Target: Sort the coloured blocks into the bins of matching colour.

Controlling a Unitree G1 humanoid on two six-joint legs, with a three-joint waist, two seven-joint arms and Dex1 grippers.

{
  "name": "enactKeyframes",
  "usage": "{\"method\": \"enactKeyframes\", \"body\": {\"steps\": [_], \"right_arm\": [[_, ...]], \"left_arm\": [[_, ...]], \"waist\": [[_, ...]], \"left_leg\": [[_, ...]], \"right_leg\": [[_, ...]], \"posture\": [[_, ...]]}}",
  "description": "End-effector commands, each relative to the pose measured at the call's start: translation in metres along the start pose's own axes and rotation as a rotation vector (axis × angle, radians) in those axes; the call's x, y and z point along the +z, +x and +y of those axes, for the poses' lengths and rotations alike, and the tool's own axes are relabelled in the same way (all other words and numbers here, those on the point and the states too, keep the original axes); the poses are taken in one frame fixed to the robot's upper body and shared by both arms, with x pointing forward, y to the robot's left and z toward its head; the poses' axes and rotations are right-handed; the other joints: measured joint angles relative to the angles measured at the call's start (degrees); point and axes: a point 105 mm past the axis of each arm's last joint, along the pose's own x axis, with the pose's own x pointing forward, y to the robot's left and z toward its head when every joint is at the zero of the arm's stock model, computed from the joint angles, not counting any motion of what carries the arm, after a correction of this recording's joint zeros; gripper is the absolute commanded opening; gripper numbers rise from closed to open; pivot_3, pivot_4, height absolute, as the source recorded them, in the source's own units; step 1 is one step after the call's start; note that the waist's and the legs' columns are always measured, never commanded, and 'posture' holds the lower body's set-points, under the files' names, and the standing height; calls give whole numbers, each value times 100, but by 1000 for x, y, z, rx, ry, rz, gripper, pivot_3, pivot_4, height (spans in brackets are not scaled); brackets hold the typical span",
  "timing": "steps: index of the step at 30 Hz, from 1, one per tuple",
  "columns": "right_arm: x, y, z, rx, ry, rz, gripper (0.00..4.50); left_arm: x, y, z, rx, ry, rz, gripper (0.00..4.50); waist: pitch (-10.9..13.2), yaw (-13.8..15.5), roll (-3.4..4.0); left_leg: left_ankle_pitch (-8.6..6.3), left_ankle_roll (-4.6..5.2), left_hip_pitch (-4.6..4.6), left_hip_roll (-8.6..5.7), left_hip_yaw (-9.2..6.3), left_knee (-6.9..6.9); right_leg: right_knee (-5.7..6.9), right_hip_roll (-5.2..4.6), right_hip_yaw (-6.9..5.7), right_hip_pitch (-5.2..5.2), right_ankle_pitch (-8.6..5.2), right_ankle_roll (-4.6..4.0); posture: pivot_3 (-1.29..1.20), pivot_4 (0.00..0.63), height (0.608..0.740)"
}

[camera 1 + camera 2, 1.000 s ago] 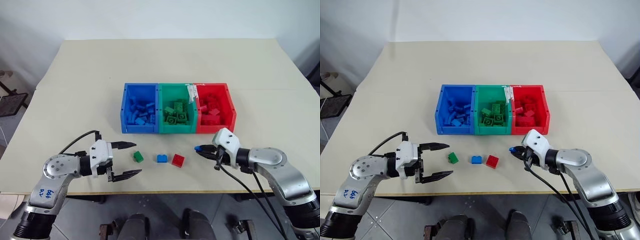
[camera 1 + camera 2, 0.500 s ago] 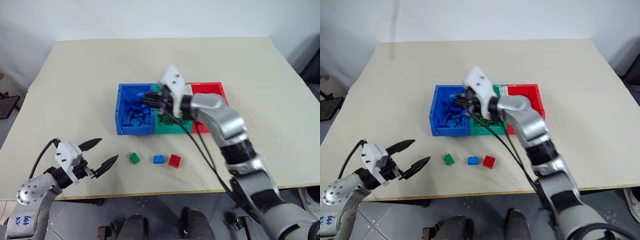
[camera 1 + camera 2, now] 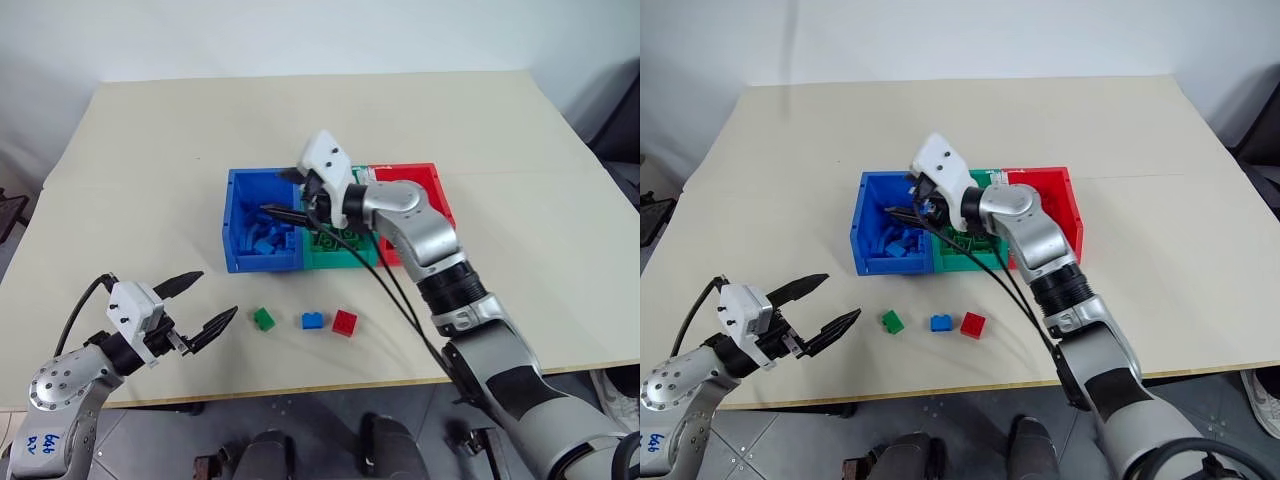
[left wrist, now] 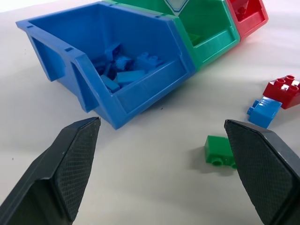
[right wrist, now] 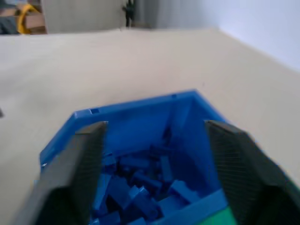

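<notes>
the right gripper is hovering with fingers spread and empty over the blue bin, while the left gripper is waiting wide open. just ahead of its tips the green block, blue block and red block are lying loose. they are looking light, rigid and slick, so pinching the flat sides below the studs seems best.

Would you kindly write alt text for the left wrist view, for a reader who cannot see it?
Between two open black fingers, a blue bin of blue blocks sits on a pale table, joined to a green bin and a red bin. Green, blue and red blocks lie loose on the table.
</notes>
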Motion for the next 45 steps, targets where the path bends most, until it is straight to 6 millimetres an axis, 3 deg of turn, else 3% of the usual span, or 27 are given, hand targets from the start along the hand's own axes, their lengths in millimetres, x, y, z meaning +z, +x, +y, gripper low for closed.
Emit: {"method": "enactKeyframes", "body": {"steps": [1,6,10,15,19,22,25,31,37,40,45], "right_arm": [[12,-40,8,48,-57,-95,4476],[-11,-107,39,166,-47,-30,4476],[-29,-147,48,134,-33,47,4476],[-59,-220,72,93,-58,220,4476],[-64,-245,77,4,-9,272,4476],[-66,-243,81,10,2,292,4476],[-64,-225,86,43,32,290,4476],[-61,-159,94,55,134,297,4476],[-92,-121,98,57,135,434,4476],[-102,-112,99,57,134,470,3854],[-105,-109,101,69,148,464,2210]], "left_arm": [[7,3,3,-33,24,-9,4500],[4,9,-2,-159,76,35,4500],[1,17,-13,-278,118,59,4500],[4,38,-36,-464,165,30,4500],[4,47,-39,-528,178,8,4500],[5,55,-37,-558,226,4,4500],[8,59,-38,-593,232,-11,4500],[6,51,-40,-630,222,4,4500],[5,41,-43,-637,216,23,4500],[6,38,-42,-621,215,32,4500],[7,33,-40,-589,218,43,4500]], "waist": [[0,44,-1],[0,69,0],[1,37,0],[1,183,-1],[1,256,-1],[1,218,-1],[1,206,-1],[1,200,-1],[1,243,-1],[1,279,-1],[1,279,-1]], "left_leg": [[0,0,0,0,-1,0],[-2,3,-2,-3,1,0],[-2,4,3,-1,15,0],[-5,10,11,0,36,1],[-9,18,11,-4,53,9],[-8,19,16,-1,62,21],[-8,19,15,1,61,29],[-9,19,11,4,54,32],[-12,22,-2,-1,47,43],[-16,27,-5,-2,49,51],[-16,27,-5,-2,50,51]], "right_leg": [[-1,0,0,1,0,0],[-10,-2,-4,6,0,0],[-12,-2,1,7,0,0],[-15,-4,15,8,0,0],[-25,-9,17,11,2,3],[-21,-7,25,13,3,0],[-18,-6,26,14,4,-1],[-14,-7,23,9,4,-1],[-16,-9,19,7,4,-1],[-17,-10,19,7,4,0],[-15,-9,18,7,4,0]], "posture": [[0,150,740],[0,150,740],[0,150,740],[0,150,740],[0,150,740],[0,150,740],[0,150,740],[0,150,740],[0,150,740],[0,150,740],[0,150,740]]}}
